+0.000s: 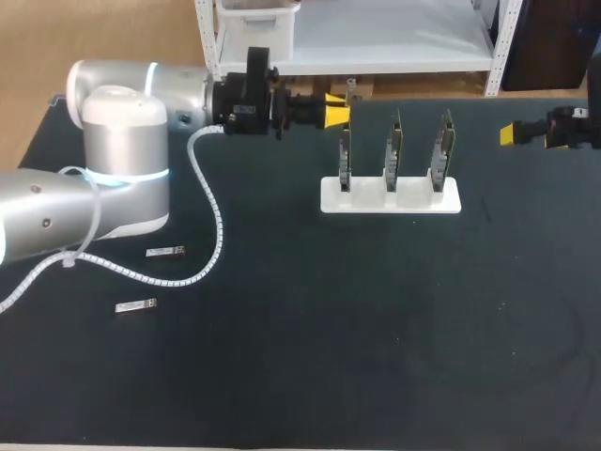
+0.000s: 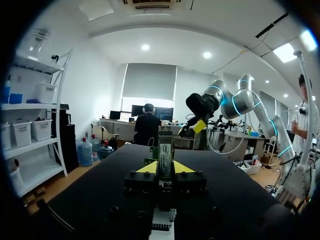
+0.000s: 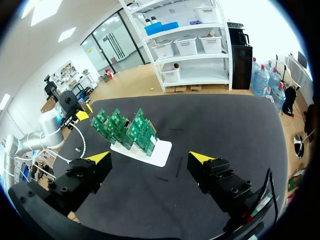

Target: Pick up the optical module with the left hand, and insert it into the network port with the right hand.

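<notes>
One optical module [image 2: 165,150] sits clamped upright in my left pincer [image 1: 336,111], upper middle of head view, just left of the network cards [image 1: 392,155]. Right pincer [image 3: 150,157] is wide, upper right. Two loose modules [image 1: 165,252] [image 1: 135,306] lie lower left on the counter [image 1: 376,357].

Table [image 1: 376,357]: dark, matte top, seen from above in the head view.

White stand [image 1: 391,197] sits at about 1 o'clock from table centre, flat on the top. Three green circuit boards [image 1: 393,155] stand upright in it, side by side, apart from one another.

Optical module [image 1: 165,252] lies flat at about 9 o'clock from centre. Second module [image 1: 135,306] lies flat at about 8 o'clock, nearer the front edge. The two are apart, roughly parallel.

White spiral-wrapped cable [image 1: 214,225] drapes onto the top from 11 o'clock, curves down, then runs out toward 8 o'clock, passing between the two modules without touching either.
</notes>
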You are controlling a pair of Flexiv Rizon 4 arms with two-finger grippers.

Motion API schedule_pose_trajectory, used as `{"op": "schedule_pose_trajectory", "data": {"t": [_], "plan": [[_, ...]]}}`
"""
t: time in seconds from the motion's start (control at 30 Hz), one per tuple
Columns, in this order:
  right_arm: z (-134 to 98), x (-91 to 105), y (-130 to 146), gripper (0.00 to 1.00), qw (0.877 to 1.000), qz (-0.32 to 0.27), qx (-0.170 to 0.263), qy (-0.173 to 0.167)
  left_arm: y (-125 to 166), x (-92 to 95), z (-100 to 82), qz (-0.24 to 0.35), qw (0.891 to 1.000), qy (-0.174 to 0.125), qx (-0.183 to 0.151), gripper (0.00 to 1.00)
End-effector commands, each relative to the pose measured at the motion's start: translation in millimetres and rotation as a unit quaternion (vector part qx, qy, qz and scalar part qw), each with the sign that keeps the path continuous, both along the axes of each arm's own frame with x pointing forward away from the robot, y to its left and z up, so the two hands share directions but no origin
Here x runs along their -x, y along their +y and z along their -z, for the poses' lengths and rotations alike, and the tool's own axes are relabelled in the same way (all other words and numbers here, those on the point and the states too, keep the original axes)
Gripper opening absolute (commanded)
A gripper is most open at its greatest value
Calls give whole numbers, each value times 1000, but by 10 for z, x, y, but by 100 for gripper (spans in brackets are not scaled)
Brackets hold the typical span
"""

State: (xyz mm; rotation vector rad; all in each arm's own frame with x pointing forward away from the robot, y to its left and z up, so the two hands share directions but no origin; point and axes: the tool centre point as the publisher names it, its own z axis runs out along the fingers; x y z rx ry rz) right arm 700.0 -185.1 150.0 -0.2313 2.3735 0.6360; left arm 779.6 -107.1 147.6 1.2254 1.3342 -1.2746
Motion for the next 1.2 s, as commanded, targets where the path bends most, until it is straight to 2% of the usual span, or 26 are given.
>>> {"op": "schedule_pose_trajectory", "data": {"t": [0.03, 0.63, 0.8, 0.83, 0.93, 0.97, 1.03, 1.07, 1.17, 1.2], "plan": [[0, 0, 0, 100, 1000, 0, 0, 0, 19, 15, 9, -1, 1000, 0, -1, 0], [0, 0, 0, 100, 1000, 0, 0, 0, 30, 35, 11, 4, 1000, 10, 5, 0], [-118, -128, 31, 100, 997, -61, 0, -46, 30, 35, 11, 4, 1000, 10, 5, 0], [-159, -165, 34, 100, 995, -70, 26, -61, 30, 35, 11, 4, 1000, 10, 5, 0], [-303, -294, 101, 100, 983, -157, 21, -94, 30, 35, 11, 4, 1000, 10, 5, 0], [-345, -341, 122, 100, 977, -184, 31, -104, 30, 35, 11, 4, 1000, 10, 5, 0], [-439, -432, 185, 100, 961, -247, 16, -126, 30, 35, 11, 4, 1000, 10, 5, 0], [-496, -498, 238, 100, 946, -293, 14, -137, 30, 35, 11, 4, 1000, 10, 5, 0], [-585, -610, 375, 100, 918, -364, 12, -157, 30, 35, 11, 4, 1000, 10, 5, 0], [-610, -650, 439, 100, 904, -396, 6, -160, 30, 35, 11, 4, 1000, 10, 5, 0]]}}
